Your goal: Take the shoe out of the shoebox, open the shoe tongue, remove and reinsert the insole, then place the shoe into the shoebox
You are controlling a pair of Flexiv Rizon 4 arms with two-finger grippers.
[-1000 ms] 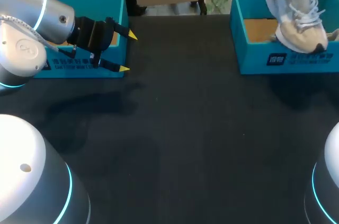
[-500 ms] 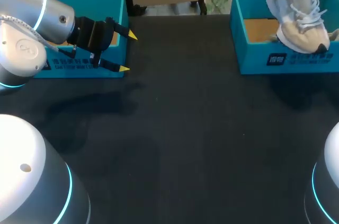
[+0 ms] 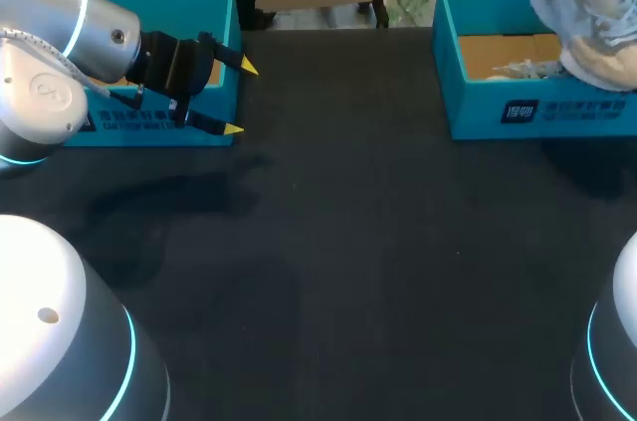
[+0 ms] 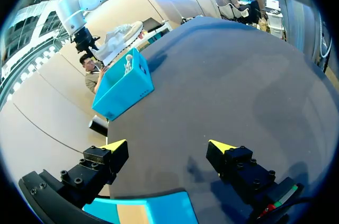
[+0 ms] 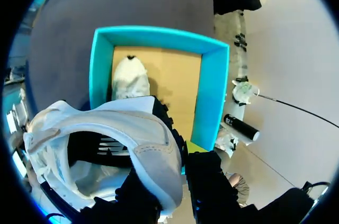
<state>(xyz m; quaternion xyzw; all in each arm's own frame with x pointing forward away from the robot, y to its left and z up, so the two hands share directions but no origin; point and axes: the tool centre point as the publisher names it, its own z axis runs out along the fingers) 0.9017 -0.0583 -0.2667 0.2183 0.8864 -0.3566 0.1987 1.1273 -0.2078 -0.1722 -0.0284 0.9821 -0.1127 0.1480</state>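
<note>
Across the dark bench (image 3: 348,242) two teal boxes stand at the far corners: the shoebox (image 3: 478,107) on my right and a spare box (image 3: 224,43) on my left. Over the shoebox's right end hangs the shoe (image 3: 597,28), pale with white laces. It is clear of the cardboard floor and partly above the near wall. The right pincer (image 5: 180,144) is clamped on its heel collar, with the shoe's mouth turned toward the wrist.

This looks like the return to the shoebox, nearly done. To finish it well I would hold firm on the heel and raise the sole above the near wall before lowering it. Then I would lower the shoe into the shoebox and set it sole down with the tongue up. A grip on the collar alone may let the shoe swing, so a slow carry seems wise.

A second shoe (image 5: 131,78) lies in the shoebox, below the held one, and the dangling laces could snag on it or on the wall. The left pincer (image 3: 240,99) hovers just in front of the spare box with its fingers spread and holding nothing, well apart from the shoe and out of its path
</note>
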